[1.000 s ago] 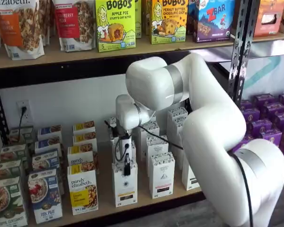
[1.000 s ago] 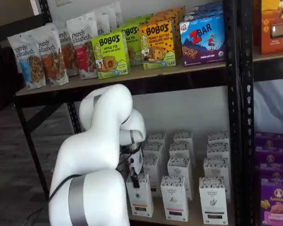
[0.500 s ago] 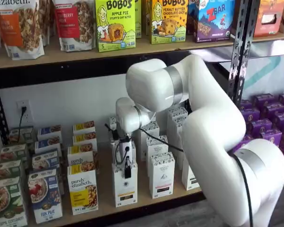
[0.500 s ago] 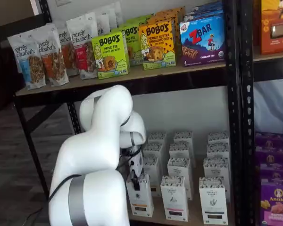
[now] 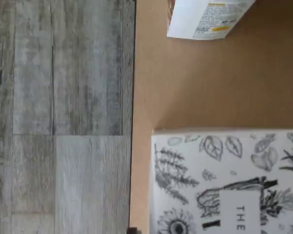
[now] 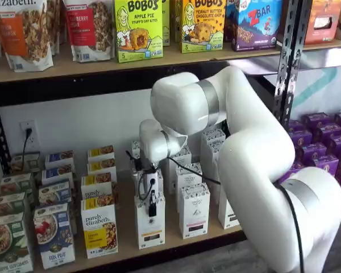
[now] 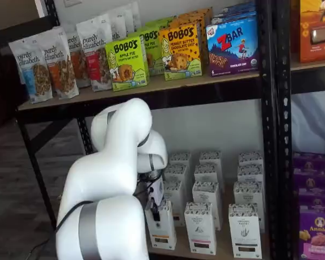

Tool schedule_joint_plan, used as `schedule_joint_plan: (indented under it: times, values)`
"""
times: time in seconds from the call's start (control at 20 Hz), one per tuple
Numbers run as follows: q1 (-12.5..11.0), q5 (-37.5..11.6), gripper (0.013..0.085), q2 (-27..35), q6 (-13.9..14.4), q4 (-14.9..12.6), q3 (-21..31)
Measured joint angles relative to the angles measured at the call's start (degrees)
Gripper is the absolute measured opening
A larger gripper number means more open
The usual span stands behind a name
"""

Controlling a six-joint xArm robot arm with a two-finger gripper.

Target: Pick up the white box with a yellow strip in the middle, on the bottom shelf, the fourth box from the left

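The white box (image 6: 150, 224) with a yellowish-brown strip stands at the front of the bottom shelf (image 6: 125, 230); both shelf views show it (image 7: 162, 230). My gripper (image 6: 152, 203) hangs straight above it, one black finger reaching down over its top front edge. It also shows in a shelf view (image 7: 156, 208). No gap between the fingers can be seen, and whether they clamp the box I cannot tell. The wrist view shows the box's leaf-patterned top (image 5: 224, 185) close below the camera, on the tan board (image 5: 195, 83).
Similar white cartons (image 6: 193, 210) stand just right of and behind the box. Yellow-and-white granola boxes (image 6: 99, 227) stand close on its left. Purple boxes (image 6: 324, 151) fill the neighbouring bay past a black upright (image 7: 279, 135). Grey plank floor (image 5: 58, 117) lies beyond the shelf edge.
The gripper has come down slightly onto the top of the white box. The box has not moved.
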Motion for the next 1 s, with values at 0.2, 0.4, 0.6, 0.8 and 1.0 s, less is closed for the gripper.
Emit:
schedule_joint_plan:
  times: [0.2,0.4,0.6,0.8,1.0]
  values:
    - [0.18,-0.01,0.065,0.06,0.27,-0.11,-0.11]
    - [0.4,0.18,0.057,0.03,0.44,-0.03,-0.14]
    - [0.62,-0.16,0.049,-0.15,0.66,-0.04,0.23]
    - [0.81,-0.97,0.049,-0.39,1.03,-0.29,0.77]
    - [1.03,-1.38,0.049,-0.77,1.12,-0.16,1.41]
